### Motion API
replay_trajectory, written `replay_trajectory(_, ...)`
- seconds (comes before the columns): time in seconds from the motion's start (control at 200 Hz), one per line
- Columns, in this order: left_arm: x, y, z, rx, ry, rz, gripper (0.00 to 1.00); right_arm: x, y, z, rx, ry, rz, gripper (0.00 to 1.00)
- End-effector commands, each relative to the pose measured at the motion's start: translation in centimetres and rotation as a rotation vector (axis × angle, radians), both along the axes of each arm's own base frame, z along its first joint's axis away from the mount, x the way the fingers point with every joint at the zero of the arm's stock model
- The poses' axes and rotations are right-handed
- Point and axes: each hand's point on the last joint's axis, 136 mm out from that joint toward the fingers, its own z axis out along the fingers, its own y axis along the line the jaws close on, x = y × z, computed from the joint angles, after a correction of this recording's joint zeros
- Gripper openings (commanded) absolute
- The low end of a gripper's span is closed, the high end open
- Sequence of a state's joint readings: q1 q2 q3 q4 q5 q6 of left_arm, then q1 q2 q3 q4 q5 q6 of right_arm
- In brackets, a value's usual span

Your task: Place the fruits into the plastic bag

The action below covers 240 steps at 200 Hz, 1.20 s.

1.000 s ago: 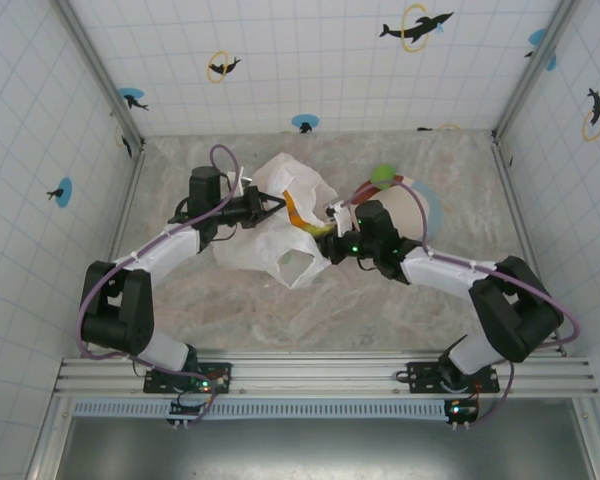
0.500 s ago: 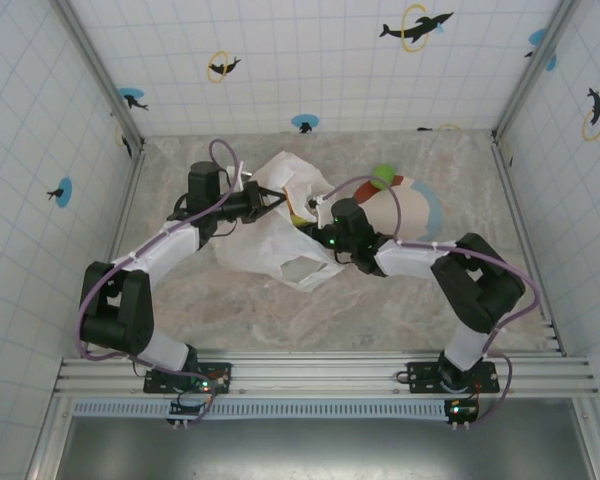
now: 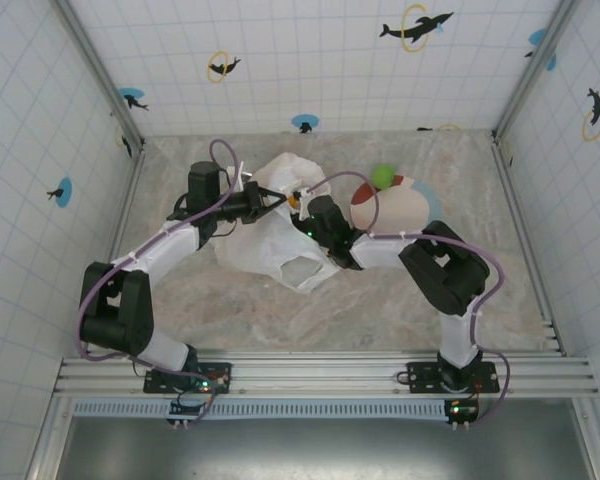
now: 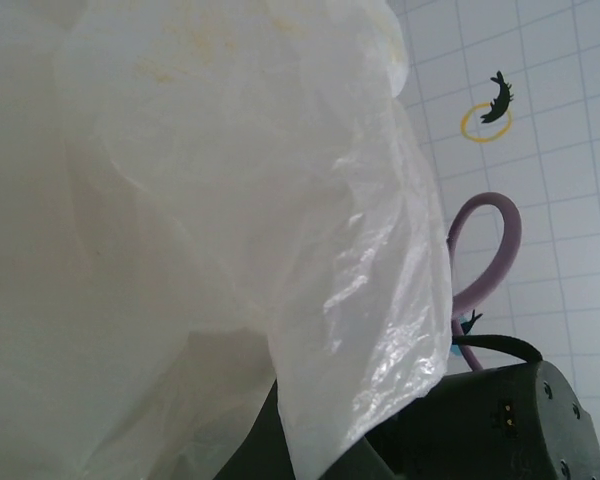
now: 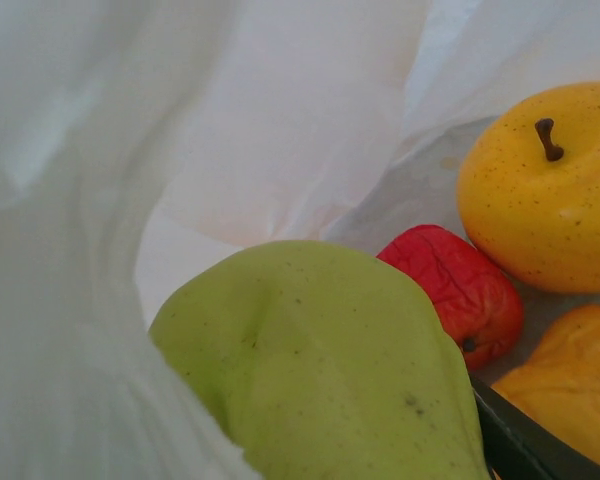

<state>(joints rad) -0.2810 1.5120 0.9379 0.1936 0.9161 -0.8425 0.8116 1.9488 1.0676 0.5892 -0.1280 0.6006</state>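
- Four fruits are seen up close from the right wrist, all inside the plastic bag (image 5: 280, 130): green-yellow fruit (image 5: 320, 360), red strawberry (image 5: 450, 290), yellow apple (image 5: 540, 200), orange piece (image 5: 570, 390).
- From above, the outside is given instead: right gripper (image 3: 301, 200) poked into the bag mouth, left gripper (image 3: 267, 199) pinched on the raised rim, lime (image 3: 383, 176) sat on the plate (image 3: 420, 212).
- Right grip can't be told, since just one finger (image 5: 525, 445) is seen, against the green-yellow fruit.
- A second ago the right gripper was held beside the bag, outside it.
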Motion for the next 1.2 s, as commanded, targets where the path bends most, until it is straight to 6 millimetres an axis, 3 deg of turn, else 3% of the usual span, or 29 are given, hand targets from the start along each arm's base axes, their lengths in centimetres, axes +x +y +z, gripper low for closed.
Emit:
replay_trajectory(0.0,-0.3,-0.4,2.0,-0.019,-0.052,-0.031,0.00,1.6,1.4,1.4,0.064,-0.017,-0.034,0.62)
replay_trajectory(0.21,-0.3,-0.4,2.0,-0.018,-0.054,-0.031,0.00,2.7,2.9,0.4,0.076,0.021,-0.038,0.65)
replay_trajectory(0.5,-0.3,-0.4,1.9,-0.016,-0.053,-0.033,0.00,2.7,3.6,-0.6,0.048,0.046,-0.005,0.77)
replay_trajectory(0.701,-0.3,-0.4,1.8,-0.014,-0.051,-0.033,0.00,2.5,3.0,0.7,0.032,0.008,0.025,0.86)
replay_trajectory(1.196,-0.3,-0.4,1.3,-0.008,-0.042,-0.036,0.00,2.0,-0.3,2.8,0.003,-0.040,0.032,0.93)
